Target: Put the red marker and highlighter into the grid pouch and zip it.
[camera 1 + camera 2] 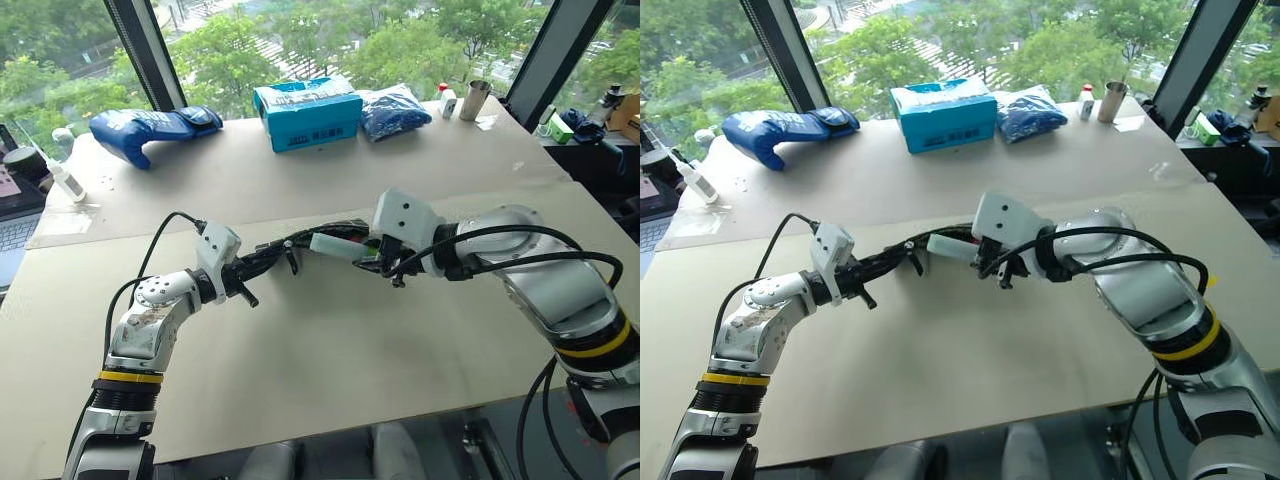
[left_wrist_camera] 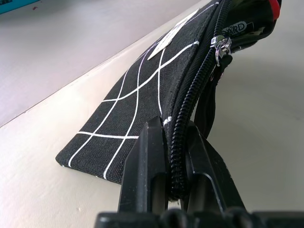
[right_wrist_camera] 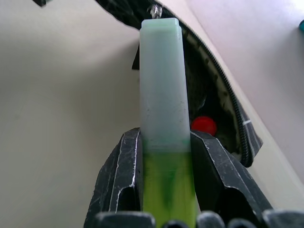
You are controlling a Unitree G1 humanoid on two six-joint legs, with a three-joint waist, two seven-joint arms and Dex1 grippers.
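both grippers are busy over the beige table [image 1: 330,370]. right gripper [image 3: 164,142] is clamped on the highlighter [image 3: 161,85], its pale cap pointing at the open mouth of the grid pouch [image 2: 142,109]. left gripper [image 2: 168,161] is pinched tight on the pouch's zipper edge. red marker [image 3: 204,125] lies inside the pouch, its red end showing.

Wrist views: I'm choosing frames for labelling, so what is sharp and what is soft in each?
Left wrist view: the grid pouch weave and zipper teeth are crisp, the table behind soft. Right wrist view: the highlighter is sharp, with the red marker inside the pouch's shadowed opening.
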